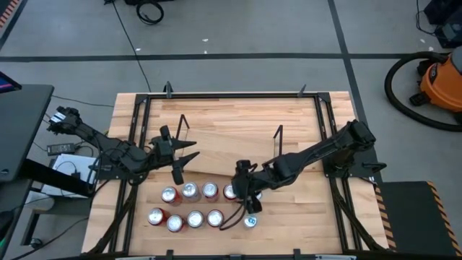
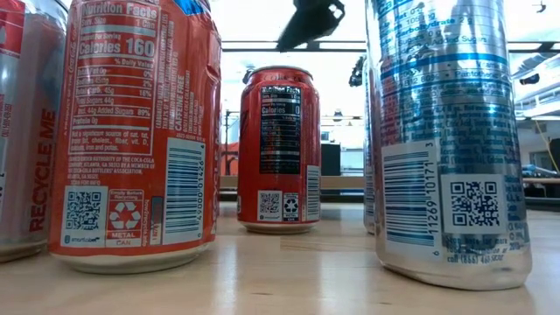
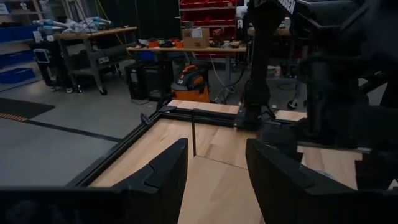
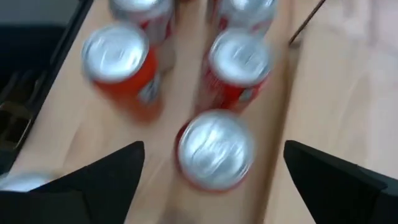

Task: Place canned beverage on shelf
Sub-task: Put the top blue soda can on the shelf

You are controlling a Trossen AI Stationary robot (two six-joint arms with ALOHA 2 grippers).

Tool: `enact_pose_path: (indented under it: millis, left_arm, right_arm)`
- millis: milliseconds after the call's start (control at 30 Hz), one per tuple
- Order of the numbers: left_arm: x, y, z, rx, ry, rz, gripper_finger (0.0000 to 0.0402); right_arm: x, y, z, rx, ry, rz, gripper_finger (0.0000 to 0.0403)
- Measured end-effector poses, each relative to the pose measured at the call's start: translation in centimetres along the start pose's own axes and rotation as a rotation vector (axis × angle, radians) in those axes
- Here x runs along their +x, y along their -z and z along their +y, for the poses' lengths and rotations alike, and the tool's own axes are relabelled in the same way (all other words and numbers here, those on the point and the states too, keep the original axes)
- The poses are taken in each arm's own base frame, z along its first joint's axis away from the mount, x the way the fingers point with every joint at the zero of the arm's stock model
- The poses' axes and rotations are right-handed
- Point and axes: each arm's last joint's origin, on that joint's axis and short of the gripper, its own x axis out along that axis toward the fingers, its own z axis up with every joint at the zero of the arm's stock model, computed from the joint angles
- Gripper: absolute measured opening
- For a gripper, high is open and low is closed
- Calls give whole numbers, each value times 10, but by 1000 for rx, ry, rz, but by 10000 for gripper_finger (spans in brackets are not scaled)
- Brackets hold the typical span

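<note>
Several cans stand upright in two rows near the table's front edge. My right gripper (image 1: 242, 189) (image 4: 213, 147) is open wide and slants down over the fourth can from the left in the far row (image 1: 229, 191) (image 4: 214, 149). One finger is on each side of that can's silver top, and neither touches it. The shelf (image 1: 231, 144), a light-wood board with black wire frames at its short ends (image 1: 182, 128), lies just beyond the cans. My left gripper (image 1: 185, 160) (image 3: 216, 168) hovers level over the shelf's left end, open, with nothing between its fingers.
The neighbouring cans (image 1: 209, 190) (image 1: 214, 217) stand close to the left and right of the one under my right gripper. A silver-blue can (image 1: 250, 221) (image 2: 446, 131) stands alone near the front. Black rails (image 1: 137, 130) frame the tabletop. An orange vacuum (image 1: 440, 79) sits on the floor at far right.
</note>
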Motion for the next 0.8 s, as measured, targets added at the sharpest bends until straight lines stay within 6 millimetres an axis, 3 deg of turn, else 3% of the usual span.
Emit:
enact_pose_path:
  millis: [200,400,800]
  left_arm:
    - [0,0,0,1,0,1,172]
    - [0,0,0,2,0,1,172]
    - [0,0,0,3,-1,1,172]
  right_arm:
    - [-9,16,11,19,-23,163,393]
    - [-15,15,16,53,-7,179,394]
    - [-7,30,16,95,1,284,391]
